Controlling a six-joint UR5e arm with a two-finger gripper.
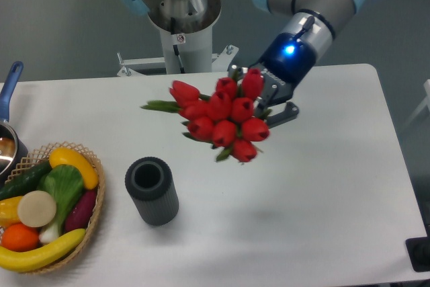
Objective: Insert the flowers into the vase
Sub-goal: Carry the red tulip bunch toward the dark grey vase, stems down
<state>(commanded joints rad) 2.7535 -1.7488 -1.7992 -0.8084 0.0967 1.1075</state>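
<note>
The flowers (pixel 222 117), a bunch of red tulip buds with green leaves, hang in the air above the middle of the table. My gripper (pixel 263 99) is shut on the bunch from behind; the buds hide the stems and most of the fingers. The vase (pixel 152 190), a dark grey ribbed cylinder with an open round mouth, stands upright on the table, below and to the left of the bunch and apart from it.
A wicker basket (pixel 94 214) of fruit and vegetables sits at the left front edge. A pot with a blue handle (pixel 8 92) pokes in at the far left. The arm's base (pixel 180 25) stands behind the table.
</note>
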